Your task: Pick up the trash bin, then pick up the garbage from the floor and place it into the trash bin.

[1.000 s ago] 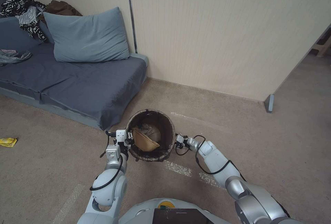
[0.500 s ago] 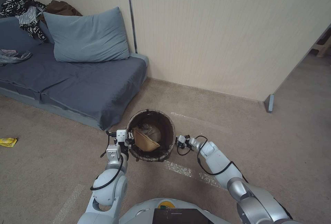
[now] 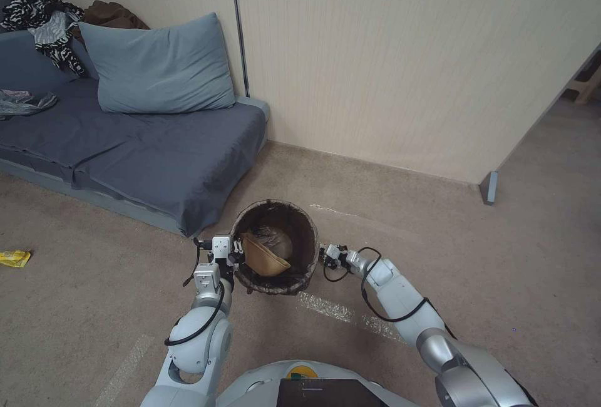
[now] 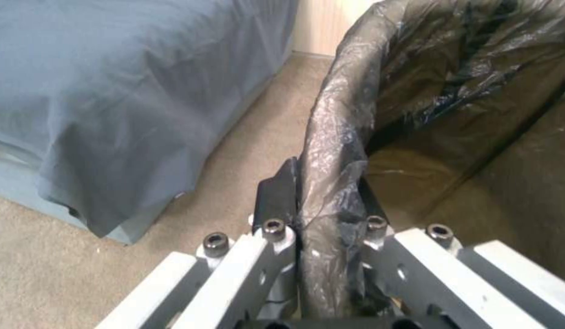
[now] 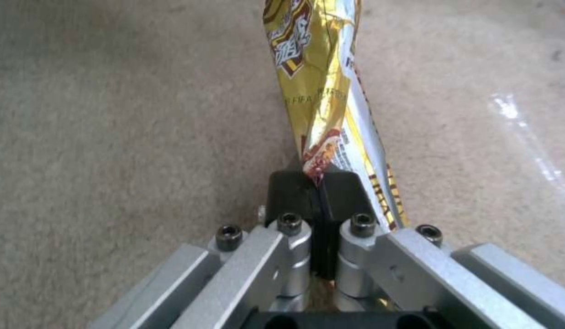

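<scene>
Here, right gripper (image 5: pixel 319 183) pinches yellow wrapper (image 5: pixel 322 87) beside trash bin (image 3: pixel 273 247).

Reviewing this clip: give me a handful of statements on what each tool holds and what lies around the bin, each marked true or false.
1. The left tool is clamped on the liner-covered rim of the trash bin. True.
2. The right tool is open and holds nothing. False: it is shut on a yellow snack wrapper, above the carpet.
3. A tan paper bag lies inside the bin. True.
4. The right tool is over the bin's opening. False: in the head view it sits beside the bin, outside the rim on the robot's right.
5. Another yellow wrapper lies on the carpet far to the robot's left. True.
6. The blue pillow lies on the floor. False: it rests on the sofa against the wall.
</scene>
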### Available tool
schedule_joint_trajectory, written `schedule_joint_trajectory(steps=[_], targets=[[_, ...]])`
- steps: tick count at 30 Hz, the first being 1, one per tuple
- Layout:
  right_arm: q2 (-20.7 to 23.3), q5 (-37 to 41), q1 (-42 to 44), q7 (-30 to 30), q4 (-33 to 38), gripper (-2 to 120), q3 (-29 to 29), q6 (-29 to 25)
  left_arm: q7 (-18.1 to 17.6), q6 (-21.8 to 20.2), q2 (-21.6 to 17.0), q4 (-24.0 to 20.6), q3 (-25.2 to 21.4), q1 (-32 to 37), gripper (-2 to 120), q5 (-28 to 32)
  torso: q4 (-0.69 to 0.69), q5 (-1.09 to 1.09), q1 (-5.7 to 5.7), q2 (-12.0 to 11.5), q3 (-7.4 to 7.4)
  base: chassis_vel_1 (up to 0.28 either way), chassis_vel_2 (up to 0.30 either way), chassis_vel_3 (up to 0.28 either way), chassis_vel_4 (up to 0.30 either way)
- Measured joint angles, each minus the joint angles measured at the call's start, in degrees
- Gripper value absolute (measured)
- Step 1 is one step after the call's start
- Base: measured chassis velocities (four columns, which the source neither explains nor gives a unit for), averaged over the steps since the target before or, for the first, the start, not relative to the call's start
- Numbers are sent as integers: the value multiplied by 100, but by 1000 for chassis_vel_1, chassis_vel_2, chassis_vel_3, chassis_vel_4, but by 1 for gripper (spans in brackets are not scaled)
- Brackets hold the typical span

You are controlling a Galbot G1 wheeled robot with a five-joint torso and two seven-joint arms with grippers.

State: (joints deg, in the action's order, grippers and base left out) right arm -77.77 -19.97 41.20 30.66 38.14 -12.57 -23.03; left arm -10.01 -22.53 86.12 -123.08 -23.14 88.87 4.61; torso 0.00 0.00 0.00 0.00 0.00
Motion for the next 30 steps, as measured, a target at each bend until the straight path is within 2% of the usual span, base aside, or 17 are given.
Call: schedule_joint_trajectory(steps=[14, 15, 16, 17, 18, 20, 22, 24, 25, 26, 27, 28, 29, 30], targets=[[27, 158, 291, -335, 377, 0, -172, -213, -1, -2, -35, 51, -10, -19, 5, 16, 0, 0, 0, 0, 0, 0, 0, 0, 0], [34, 250, 546, -633, 711, 0, -354, -365, -2, -2, -57, 96, -26, -31, 5, 35, -1, 0, 0, 0, 0, 0, 0, 0, 0], [34, 250, 546, -633, 711, 0, -354, -365, -2, -2, -57, 96, -26, -31, 5, 35, -1, 0, 0, 0, 0, 0, 0, 0, 0], [40, 333, 669, -751, 900, 0, -422, -409, -4, -2, -63, 121, -27, -36, 5, 46, -1, 0, 0, 0, 0, 0, 0, 0, 0], [74, 626, 957, -953, 1409, 0, -494, -432, -6, -2, -71, 158, -27, -46, 5, 64, -1, 0, 0, 0, 0, 0, 0, 0, 0], [83, 718, 1031, -996, 1548, 0, -506, -436, -7, -2, -72, 168, -26, -48, 5, 73, -1, 0, 0, 0, 0, 0, 0, 0, 0], [182, 1584, 1482, -1219, 2844, 0, -570, -408, -10, -8, -75, 210, -8, -64, 5, 115, -1, -4, -1, 1, -1, 0, 0, 0, 0], [190, 1642, 1504, -1232, 2930, 0, -573, -400, -10, -8, -75, 211, -4, -64, 5, 118, 1, -5, 0, 1, -1, 0, 0, 0, 0], [277, 2166, 1853, -1360, 3731, 0, -641, -173, -16, -38, -86, 227, -11, -65, 5, 171, -1, 5, 0, -1, 1, 0, 0, 0, 0], [277, 2166, 1853, -1360, 3731, 0, -641, -173, -16, -38, -86, 227, -11, -65, 5, 171, -1, 5, 0, -1, 1, 0, 0, 0, 0], [310, 2332, 2021, -1398, 4349, 0, -669, -123, -18, -50, -90, 235, -3, -65, 5, 188, -4, -5, 0, 0, 0, 0, 0, 0, 0], [358, 2525, 2260, -1411, 5251, 0, -674, -52, -18, -62, -91, 239, 21, -66, 5, 203, -2, -1, 0, 0, -1, 0, 0, 0, 0], [358, 2525, 2260, -1411, 5251, 0, -674, -52, -18, -62, -91, 239, 21, -66, 5, 203, -2, -1, 0, 0, -1, 0, 0, 0, 0], [376, 2610, 2383, -1396, 5628, 0, -653, -21, -18, -66, -92, 246, 15, -67, 5, 210, -1, 0, 0, 0, -1, 0, 0, 0, 0]])
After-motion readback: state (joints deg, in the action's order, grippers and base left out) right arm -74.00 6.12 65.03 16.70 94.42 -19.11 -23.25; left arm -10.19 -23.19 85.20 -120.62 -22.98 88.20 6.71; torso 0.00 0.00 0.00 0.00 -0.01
